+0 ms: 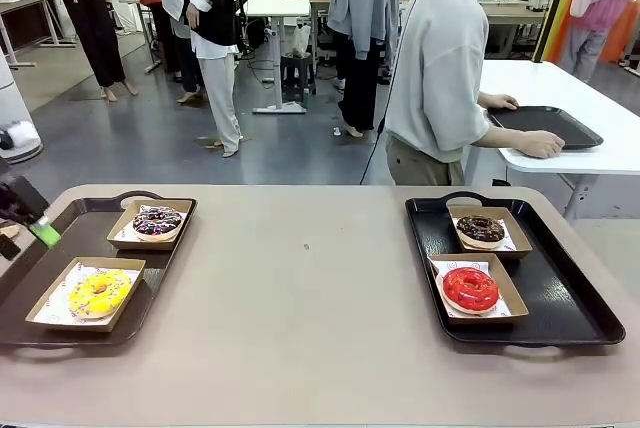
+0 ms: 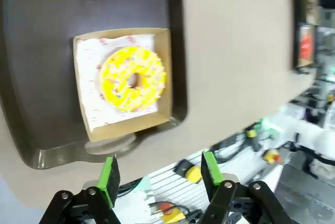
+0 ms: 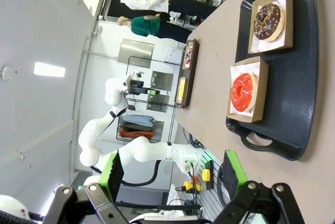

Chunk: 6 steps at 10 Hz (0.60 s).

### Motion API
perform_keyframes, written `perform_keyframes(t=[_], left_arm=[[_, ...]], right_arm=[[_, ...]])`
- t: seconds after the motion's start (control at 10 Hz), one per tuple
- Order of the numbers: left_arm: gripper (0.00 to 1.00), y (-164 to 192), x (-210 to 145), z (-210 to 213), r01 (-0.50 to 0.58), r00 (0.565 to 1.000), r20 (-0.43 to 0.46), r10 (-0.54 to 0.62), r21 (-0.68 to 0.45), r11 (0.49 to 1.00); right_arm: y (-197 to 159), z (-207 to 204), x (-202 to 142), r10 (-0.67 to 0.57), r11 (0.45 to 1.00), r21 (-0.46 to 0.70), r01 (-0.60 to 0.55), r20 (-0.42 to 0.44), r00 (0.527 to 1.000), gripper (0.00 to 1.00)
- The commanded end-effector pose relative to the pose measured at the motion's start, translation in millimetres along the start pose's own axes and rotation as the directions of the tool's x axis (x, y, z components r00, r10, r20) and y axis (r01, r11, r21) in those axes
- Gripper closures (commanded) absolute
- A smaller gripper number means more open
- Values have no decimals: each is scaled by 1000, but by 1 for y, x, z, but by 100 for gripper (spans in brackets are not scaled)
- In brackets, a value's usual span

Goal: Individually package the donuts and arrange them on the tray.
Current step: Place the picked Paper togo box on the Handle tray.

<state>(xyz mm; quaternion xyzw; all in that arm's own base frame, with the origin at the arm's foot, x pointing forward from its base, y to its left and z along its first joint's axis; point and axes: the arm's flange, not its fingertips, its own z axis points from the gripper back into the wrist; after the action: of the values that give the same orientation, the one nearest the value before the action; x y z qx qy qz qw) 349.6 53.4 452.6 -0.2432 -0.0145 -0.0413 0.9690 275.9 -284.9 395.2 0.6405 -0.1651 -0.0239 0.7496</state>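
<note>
Four donuts sit boxed on two dark trays at either end of a beige surface [image 1: 300,318]. On the left tray [image 1: 60,333], the yellow sprinkled donut [image 1: 99,293] lies in an open cardboard box [image 1: 45,293] lined with printed paper near the front, and the dark purple sprinkled donut [image 1: 157,221] rests in a second box at the tray's far end. On the right tray [image 1: 570,308], the chocolate-brown donut [image 1: 481,229] occupies the far box and the glossy red donut [image 1: 470,289] the near one, the two boxes just beside each other.

The left pincer [image 1: 30,220] hangs at the left edge of the front view, above the outer rim of the left tray, one green pad visible. From its wrist camera, the left pincer [image 2: 158,174] has its two green-padded fingers spread apart with nothing between them, poised past the tray's edge, the yellow donut's box lying beyond the fingertips.

The right pincer [image 3: 171,171] likewise stands wide open and empty in its own wrist view, held off the near edge of the surface, well apart from the right tray and its red and brown donuts.

Across the surface, a person [image 1: 435,68] in a grey shirt stands turned toward a white side table [image 1: 600,153], both hands on another black tray [image 1: 555,123] there.
</note>
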Motion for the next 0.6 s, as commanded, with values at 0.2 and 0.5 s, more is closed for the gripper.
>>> perform_keyframes(t=[0.2,0.5], left_arm=[[19,79,-10,52,39,979,195,65,-486,873],[19,155,-4,50,22,972,188,144,-675,738]], right_arm=[[1,2,-1,15,1000,10,-15,0,1000,0],[1,2,-1,15,1000,10,-15,0,1000,0]])
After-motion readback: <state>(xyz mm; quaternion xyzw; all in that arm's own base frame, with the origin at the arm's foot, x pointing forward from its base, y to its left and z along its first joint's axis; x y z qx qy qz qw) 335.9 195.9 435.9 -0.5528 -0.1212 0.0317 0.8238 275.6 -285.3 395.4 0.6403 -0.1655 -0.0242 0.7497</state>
